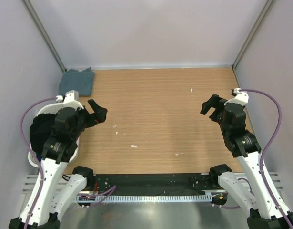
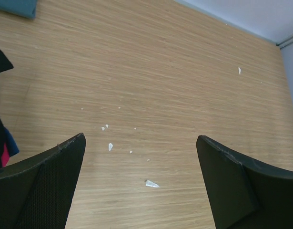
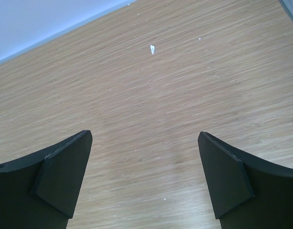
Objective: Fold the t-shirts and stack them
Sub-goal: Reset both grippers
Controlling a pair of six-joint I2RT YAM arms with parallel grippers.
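Your left tool point(image 1: 96, 112), right tool point(image 1: 210, 107): both wide, empty, poised over desk point(image 1: 160, 119). Folded blue-grey t-shirt point(image 1: 77, 80) beyond left tool, parked in corner, likely stack base. Laundry basket point(image 1: 30, 157) behind left tool holds dark cloth point(image 1: 39, 131), probably next pick.

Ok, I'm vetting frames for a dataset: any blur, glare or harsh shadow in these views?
Top external: even, soft light, sharp throughout; only the dark laundry in the basket loses detail. Left wrist: table grain and pincer fingers crisp, no glare. Right wrist: the same.
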